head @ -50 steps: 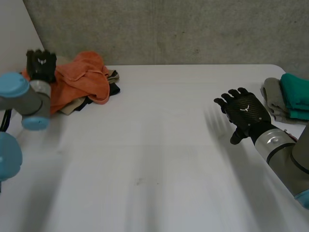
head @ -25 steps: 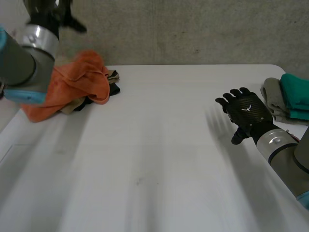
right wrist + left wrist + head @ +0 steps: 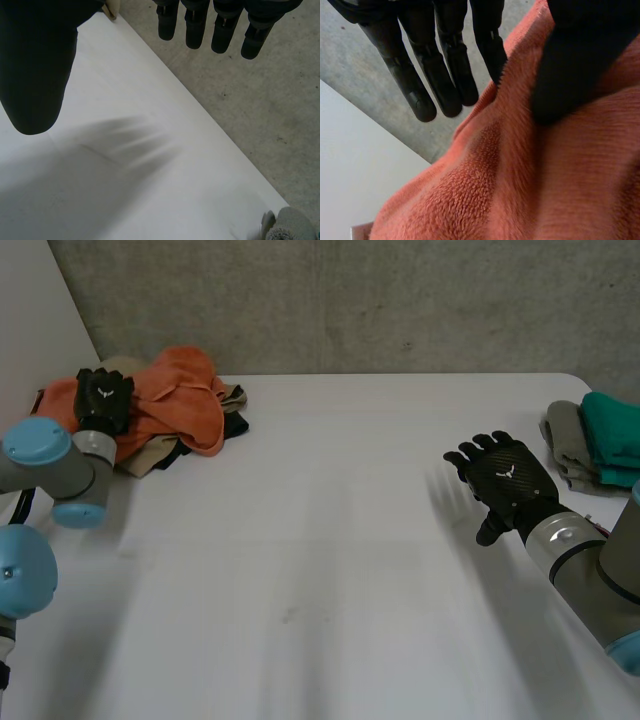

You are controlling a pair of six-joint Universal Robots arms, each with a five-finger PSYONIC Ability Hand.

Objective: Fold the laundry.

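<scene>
1. Head view: the left hand is over the crumpled orange towel. The towel lies in a heap at the back left corner of the white table. The right hand hovers well apart, nearer to the folded stack.
2. Left wrist view: the fingers are straight, side by side, and pinch nothing. The towel lies under palm and thumb.
3. Right wrist view: the fingers are straight, slightly spread, and hold nothing above the table. I judge the left hand should take the towel.

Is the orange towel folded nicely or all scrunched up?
Scrunched up. The orange towel sits in a lumpy heap on other clothes, with no flat, neat edges.
</scene>
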